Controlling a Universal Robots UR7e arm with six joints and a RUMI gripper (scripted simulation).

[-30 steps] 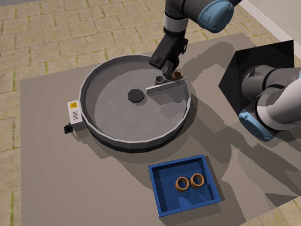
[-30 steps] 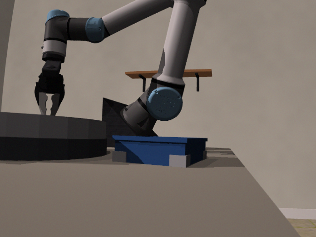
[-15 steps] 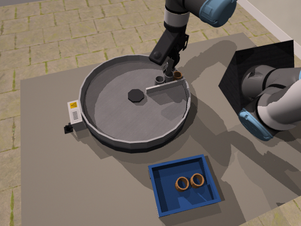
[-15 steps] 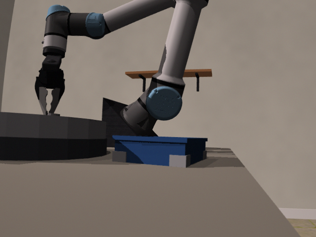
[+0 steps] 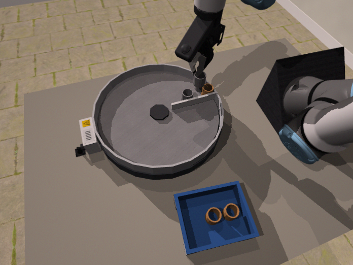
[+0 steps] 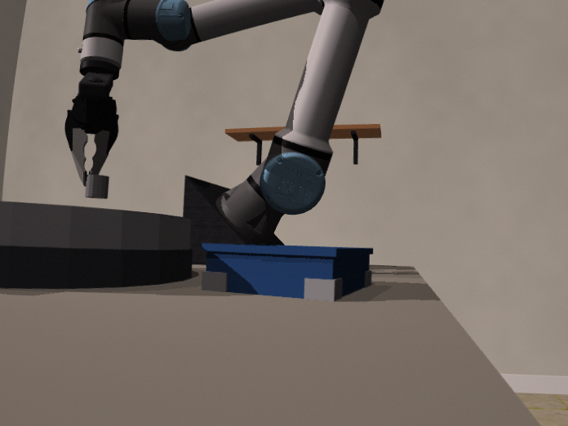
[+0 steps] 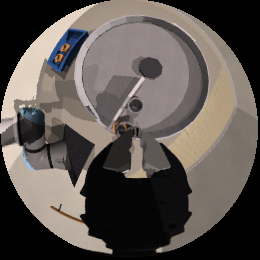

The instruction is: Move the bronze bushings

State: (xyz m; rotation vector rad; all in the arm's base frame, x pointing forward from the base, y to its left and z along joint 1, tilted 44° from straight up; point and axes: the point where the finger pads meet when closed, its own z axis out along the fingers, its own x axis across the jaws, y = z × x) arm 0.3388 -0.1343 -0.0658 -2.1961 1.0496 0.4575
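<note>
Centrally, the tool (image 5: 195, 71) (image 6: 87, 175) (image 7: 135, 128) points downward, its fingertips almost together and pinching the wall of a gray steel bushing (image 5: 199, 79) (image 6: 97, 186) (image 7: 125, 130). This bushing is raised above the rim of the turntable (image 5: 159, 170) (image 6: 96, 228) (image 7: 80, 75), directly below the tool. Lower than the tool, on the turntable, are a bronze bushing (image 5: 207, 89) (image 7: 115, 127) and a second steel bushing (image 5: 187, 93) (image 7: 135, 104), both near a straight divider (image 5: 193, 101) (image 7: 127, 101). Well apart from the tool, and lower, the blue crate (image 5: 180, 225) (image 6: 279, 275) (image 7: 54, 65) stands on the surface (image 5: 71, 205) (image 6: 229, 357). It contains two bronze bushings, one (image 5: 213, 216) (image 7: 59, 58) beside the other (image 5: 231, 211) (image 7: 65, 48).

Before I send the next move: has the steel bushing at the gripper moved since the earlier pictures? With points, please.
Yes. The steel bushing (image 5: 199, 80) (image 6: 97, 186) went up, now above the turntable rim (image 6: 96, 213) in the exterior view.
</note>
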